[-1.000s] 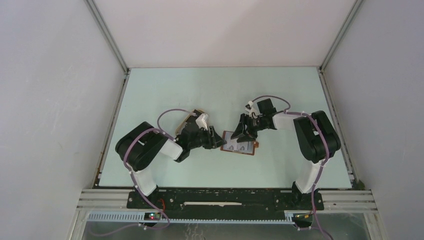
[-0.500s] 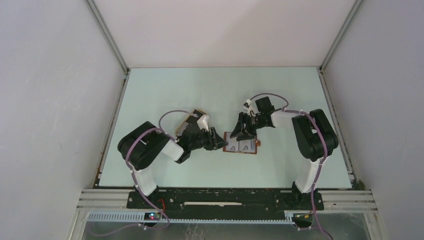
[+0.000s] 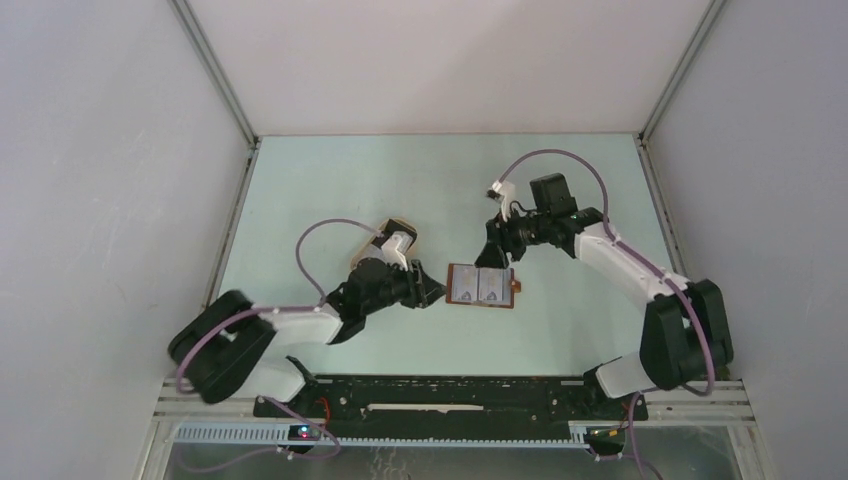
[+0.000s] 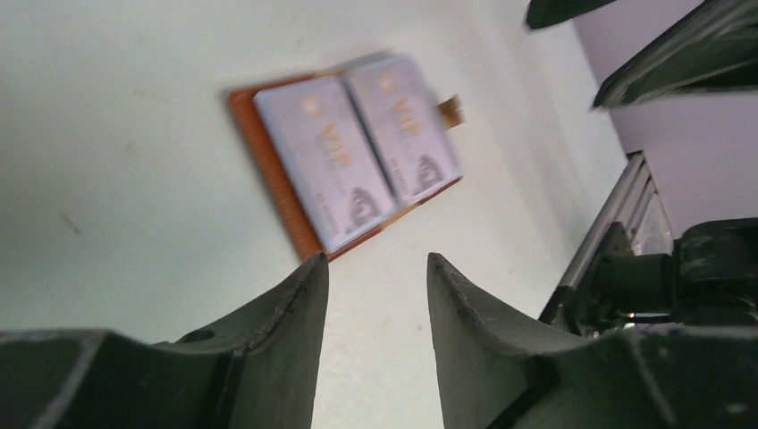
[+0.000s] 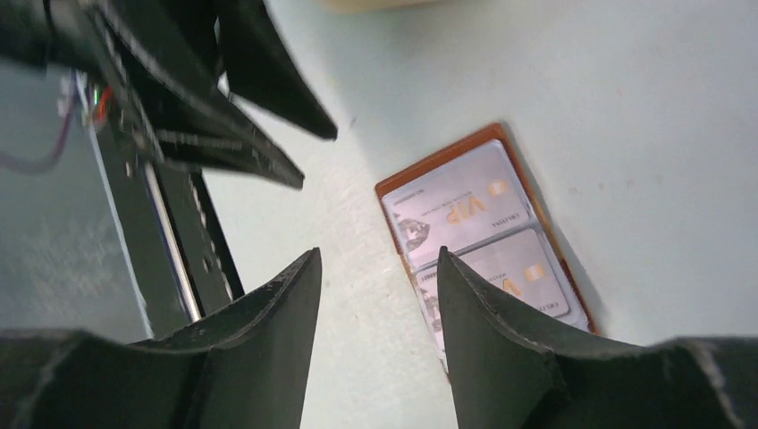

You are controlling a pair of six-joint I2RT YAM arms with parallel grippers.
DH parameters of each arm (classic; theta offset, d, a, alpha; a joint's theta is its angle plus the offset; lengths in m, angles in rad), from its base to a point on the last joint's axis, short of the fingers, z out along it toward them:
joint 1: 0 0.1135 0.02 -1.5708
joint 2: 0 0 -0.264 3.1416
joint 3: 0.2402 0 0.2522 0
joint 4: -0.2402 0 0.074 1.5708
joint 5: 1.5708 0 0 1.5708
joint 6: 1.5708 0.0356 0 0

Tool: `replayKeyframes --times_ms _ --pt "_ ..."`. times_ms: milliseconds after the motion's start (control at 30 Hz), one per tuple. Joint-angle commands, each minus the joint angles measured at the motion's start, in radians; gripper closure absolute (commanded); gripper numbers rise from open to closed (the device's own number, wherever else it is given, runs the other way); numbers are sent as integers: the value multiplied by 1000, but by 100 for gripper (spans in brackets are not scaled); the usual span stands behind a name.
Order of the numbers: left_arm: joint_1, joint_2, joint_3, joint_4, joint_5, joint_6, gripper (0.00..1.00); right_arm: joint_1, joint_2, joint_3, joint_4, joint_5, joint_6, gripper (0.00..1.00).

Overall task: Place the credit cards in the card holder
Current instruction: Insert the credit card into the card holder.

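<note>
The card holder (image 4: pixel 279 174) lies open and flat about the middle of the table, a little nearer the near edge than the far one. Its reddish-brown rim shows round two pale silver credit cards (image 4: pixel 326 161) marked "VIP". The cards lie side by side on it, one on each half. A small brown tab (image 4: pixel 451 110) sticks out of the holder's side toward the table's right edge.

The left pincer (image 3: pixel 432 292) is just beside the holder, on the side toward the left edge. Its fingers stand apart with only bare table between them. The right pincer (image 3: pixel 497 255) hangs on the far-edge side of the holder, and its fingers are likewise parted and hold nothing.

A beige tray (image 3: pixel 392 228) shows partly from under the left arm's wrist, further toward the left edge.
</note>
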Motion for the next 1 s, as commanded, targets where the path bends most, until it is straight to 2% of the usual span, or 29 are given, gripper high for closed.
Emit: replayKeyframes --times_ms 0,67,200,267,400,467,533,767,833,967 --pt "-86 -212 -6 -123 -177 167 50 8 -94 26 -240 -221 -541 40" --pt "-123 -304 -12 -155 -244 223 50 17 -125 11 -266 -245 -619 41" --pt "-136 -465 -63 -129 -283 277 48 49 -197 -52 -179 -117 -643 39" --pt "-136 -505 -92 -99 -285 284 40 59 -203 -69 -151 -57 -644 38" --pt "-134 -484 -122 -48 -276 208 10 73 -153 -70 -123 35 -630 39" --pt "-131 -432 -103 -50 -246 164 6 89 -108 -66 -76 90 -553 44" --pt "-127 -364 -75 -47 -205 126 7 99 -49 -35 -71 111 -484 49" --pt "-80 -111 -48 129 -102 -37 41 125 193 117 -174 168 -310 83" --pt "-72 -24 -15 142 -64 -56 45 135 251 163 -209 189 -280 89" --pt "-52 93 29 169 -30 -84 48 145 324 211 -251 220 -257 93"
